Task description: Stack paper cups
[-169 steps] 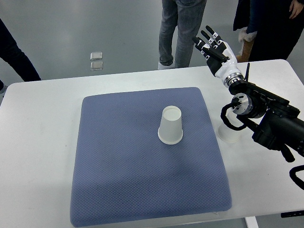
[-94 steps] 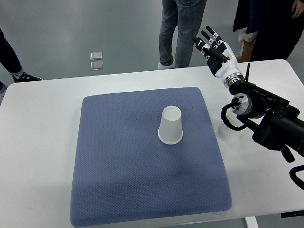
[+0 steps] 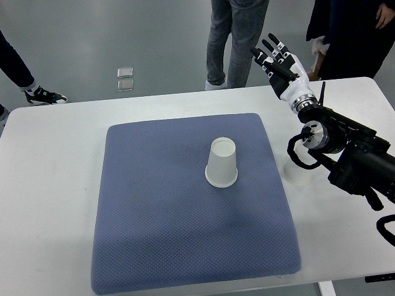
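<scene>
The white table (image 3: 49,185) is lying mostly bare around a blue-grey textured mat (image 3: 160,234) with rounded corners. The right hand (image 3: 279,60) is reaching past the far edge, fingers spread, gripping nothing. One inverted paper cup (image 3: 221,163) is sitting mid-mat; another cup (image 3: 296,174) is peeking out beneath the arm, off the mat's right edge.

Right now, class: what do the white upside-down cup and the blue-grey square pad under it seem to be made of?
White upside-down cup: probably thin paper, matte; its wall is plain and shows no gloss.
Blue-grey square pad: likely woven or knitted fabric over soft padding; a fine dotted texture and rounded, puffy edges show. What fills it cannot be seen.
</scene>
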You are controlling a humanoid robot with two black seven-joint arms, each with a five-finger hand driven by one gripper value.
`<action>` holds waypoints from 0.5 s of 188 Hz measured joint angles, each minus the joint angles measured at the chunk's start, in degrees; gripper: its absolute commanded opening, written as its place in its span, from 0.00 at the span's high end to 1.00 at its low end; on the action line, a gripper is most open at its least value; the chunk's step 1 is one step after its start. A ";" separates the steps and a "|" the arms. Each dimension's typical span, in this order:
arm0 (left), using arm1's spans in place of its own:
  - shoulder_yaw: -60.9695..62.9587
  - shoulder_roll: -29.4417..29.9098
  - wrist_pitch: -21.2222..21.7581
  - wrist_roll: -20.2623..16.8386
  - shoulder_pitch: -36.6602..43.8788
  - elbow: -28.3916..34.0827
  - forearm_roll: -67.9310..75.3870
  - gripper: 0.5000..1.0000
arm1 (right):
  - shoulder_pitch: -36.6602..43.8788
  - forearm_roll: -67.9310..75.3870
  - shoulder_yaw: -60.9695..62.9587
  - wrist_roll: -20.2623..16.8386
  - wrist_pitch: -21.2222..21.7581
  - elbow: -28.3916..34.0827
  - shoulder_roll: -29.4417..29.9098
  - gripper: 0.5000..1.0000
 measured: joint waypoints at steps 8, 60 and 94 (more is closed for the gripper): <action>0.00 0.00 0.00 0.01 0.00 0.00 0.00 0.00 | -0.01 0.00 0.01 0.00 -0.02 0.00 -0.03 0.17; 0.00 0.00 0.00 0.01 0.00 0.00 0.00 0.00 | 0.26 0.00 0.01 0.00 -0.14 -0.09 -0.22 0.17; 0.00 0.00 0.00 0.01 0.00 0.00 0.00 0.00 | 0.77 0.21 0.03 -0.18 -0.14 0.22 -1.66 0.17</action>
